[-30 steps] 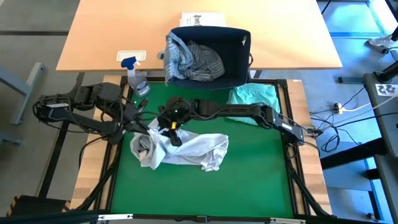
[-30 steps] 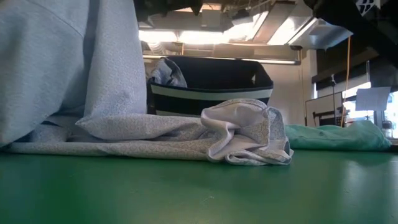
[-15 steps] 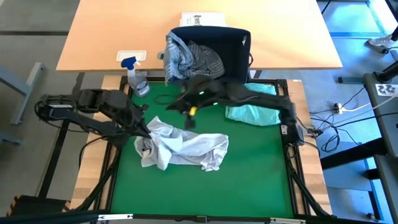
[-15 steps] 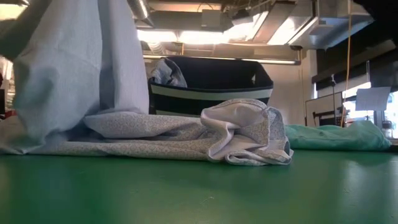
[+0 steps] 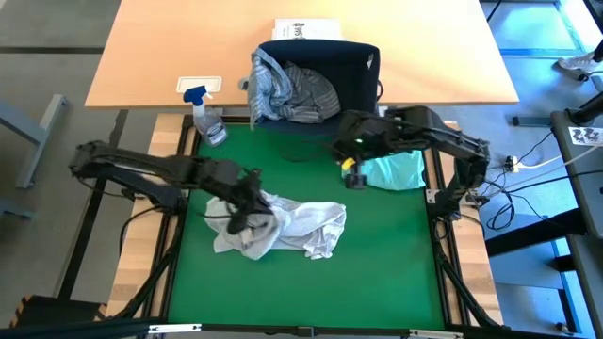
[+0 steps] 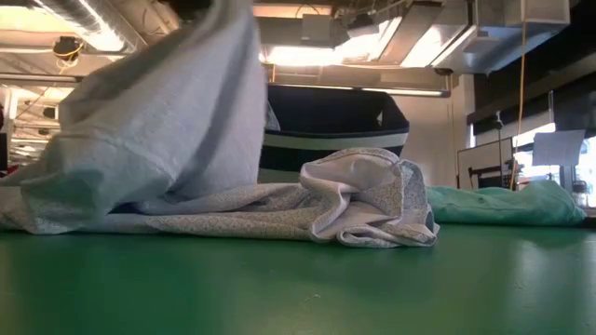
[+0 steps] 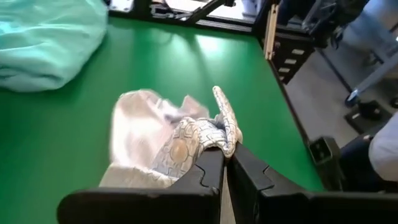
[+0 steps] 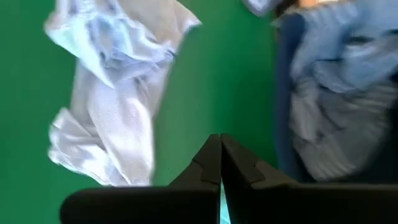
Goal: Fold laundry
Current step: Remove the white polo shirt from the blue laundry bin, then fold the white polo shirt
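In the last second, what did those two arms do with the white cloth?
The right gripper moved away from the white t-shirt and swung back toward the mint-teal garment. The left gripper carried its pinched edge over the cloth. The basket and striped shirt stayed put.

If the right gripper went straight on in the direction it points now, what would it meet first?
Probably bare green mat. The right gripper, fingers shut and empty, points between the crumpled white t-shirt and the navy fabric basket. Depth is unclear, so the basket's wall may be close to that line.

Bright overhead lighting, right wrist view blurred
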